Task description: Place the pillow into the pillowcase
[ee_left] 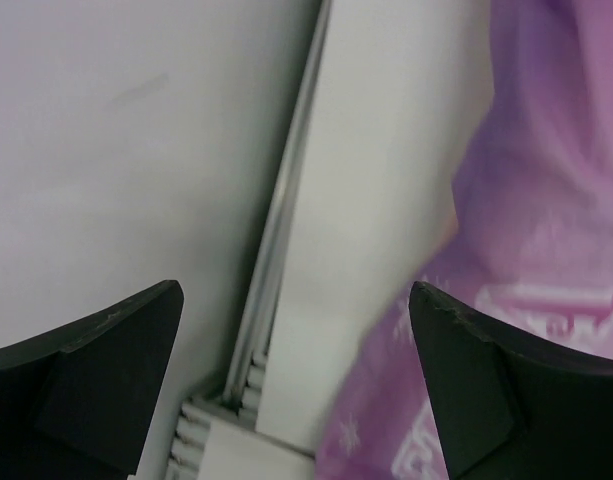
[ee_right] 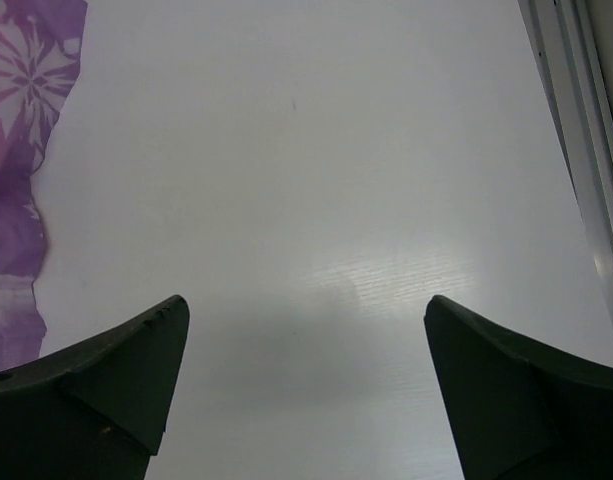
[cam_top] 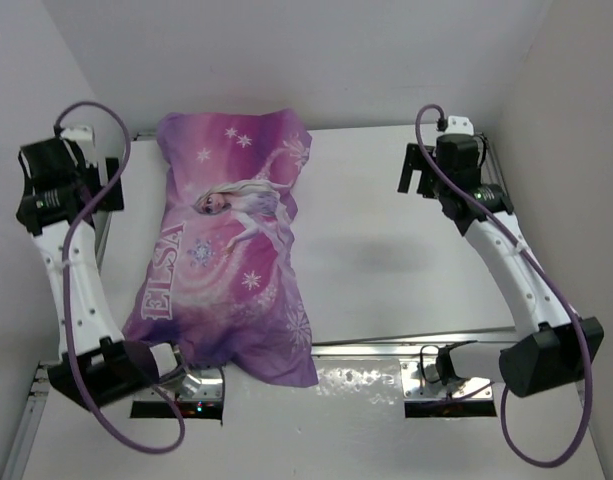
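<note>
The pillowcase (cam_top: 231,255), purple-pink with a princess print, snowflakes and "ELSA" lettering, lies plump and lengthwise on the left half of the white table (cam_top: 406,260). No white pillow fabric shows in any view; the pillow is hidden. My left gripper (cam_top: 111,190) is open and empty at the table's left edge, beside the case's far end; the case (ee_left: 546,220) fills the right of the left wrist view behind my open gripper (ee_left: 296,300). My right gripper (cam_top: 416,172) is open and empty over the far right of the table, apart from the case (ee_right: 16,120), with bare table under it (ee_right: 306,305).
White walls close in the table at the back and both sides. A metal rail (ee_left: 276,240) runs along the table's left edge and another along the right (ee_right: 576,130). Arm bases and metal plates (cam_top: 426,375) sit at the near edge.
</note>
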